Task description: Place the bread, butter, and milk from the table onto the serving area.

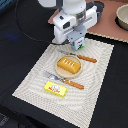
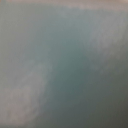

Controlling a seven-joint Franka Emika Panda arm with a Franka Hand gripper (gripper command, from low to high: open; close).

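Observation:
The bread [image 1: 68,65] lies on the round tan plate [image 1: 59,71] in the middle of the serving area [image 1: 35,82]. The butter [image 1: 56,88] lies flat on the placemat near its front edge. My gripper [image 1: 78,40] is over the placemat's far edge and is shut on the milk [image 1: 80,45], a small white and light-blue carton with a green mark, held upright at or just above the mat. The wrist view is filled by a blurred grey-teal surface [image 2: 64,64], and nothing can be made out in it.
An orange-handled fork [image 1: 63,80] lies in front of the plate and a knife [image 1: 84,58] behind it. A pinkish-brown board [image 1: 107,27] with a grey pot [image 1: 122,17] stands at the back on the exterior view's right. The black table [image 1: 112,95] surrounds the placemat.

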